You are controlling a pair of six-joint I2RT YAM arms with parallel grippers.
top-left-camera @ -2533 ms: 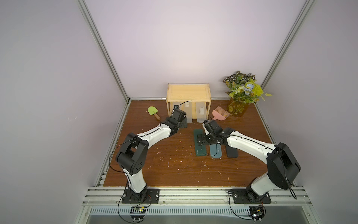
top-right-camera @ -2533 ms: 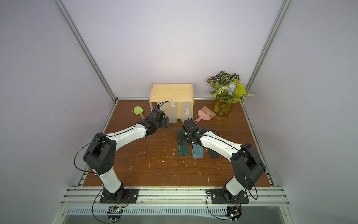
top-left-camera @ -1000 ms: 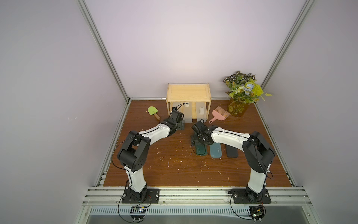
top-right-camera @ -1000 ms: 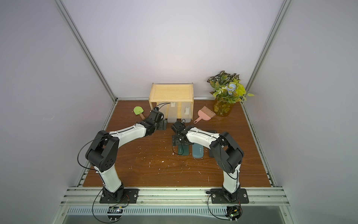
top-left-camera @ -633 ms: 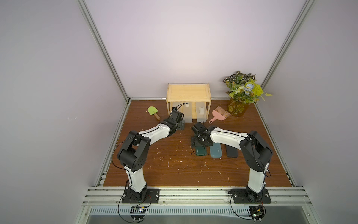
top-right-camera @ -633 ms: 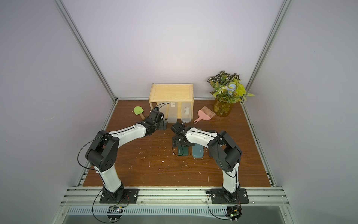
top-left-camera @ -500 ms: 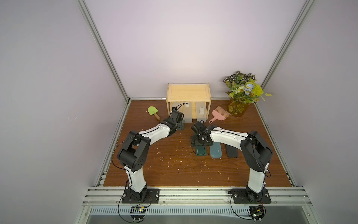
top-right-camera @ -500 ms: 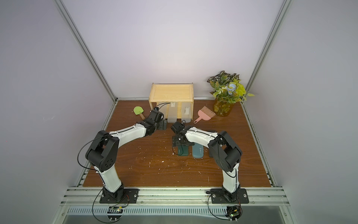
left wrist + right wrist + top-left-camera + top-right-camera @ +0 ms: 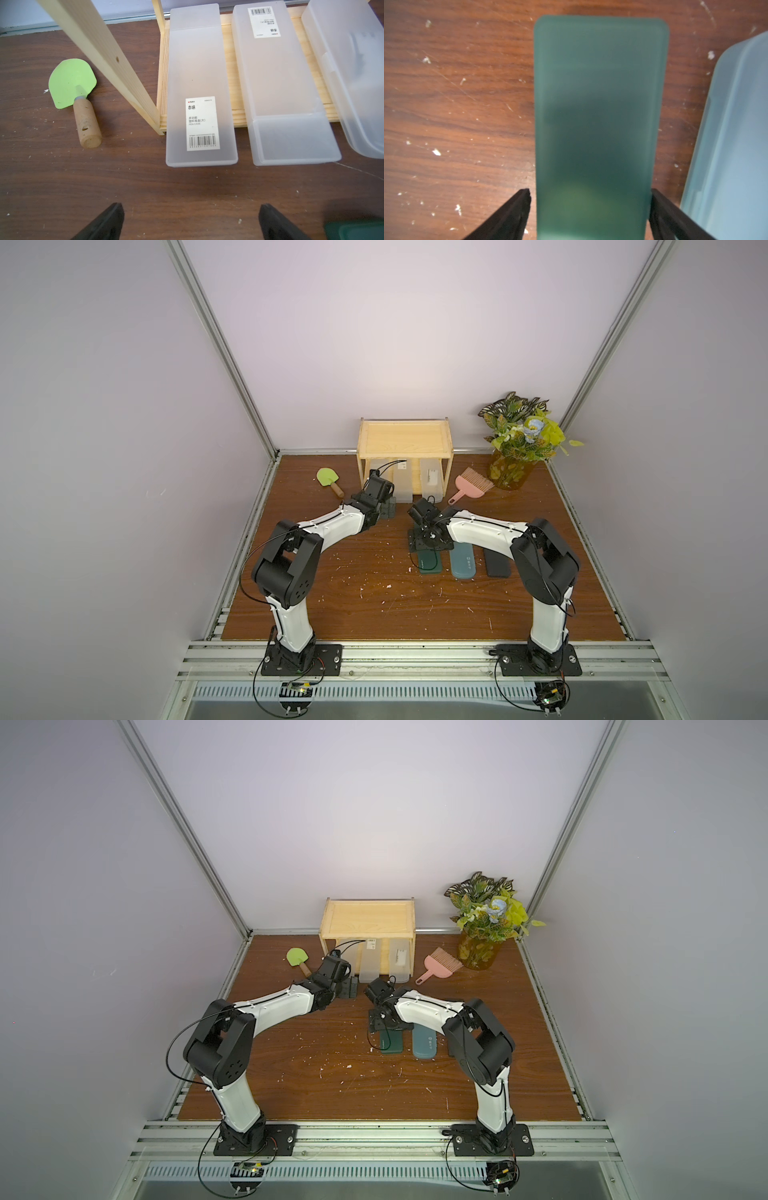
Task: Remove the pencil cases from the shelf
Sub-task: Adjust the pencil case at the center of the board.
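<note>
On the lower tier of the shelf (image 9: 405, 438), three frosted cases lie side by side, their near ends poking out over the desk (image 9: 374, 593). The top tray is bare.

My left tool (image 9: 191, 205) hangs low just in front of the labelled frosted case (image 9: 199, 83), jaws wide apart and empty.

My right tool (image 9: 589, 192) straddles the dark green case (image 9: 600, 104), which lies flat on the desk beside the teal blue case (image 9: 461, 562) and the black case (image 9: 496, 566). Its jaws stand apart, and a sliver of desk shows at one side, so I judge nothing is clamped.

I reckon I am halfway, reaching for the fourth case. Next, my left tool should ease forward around that overhanging end, close across its width, and draw it straight out, clear of the corner post.
</note>
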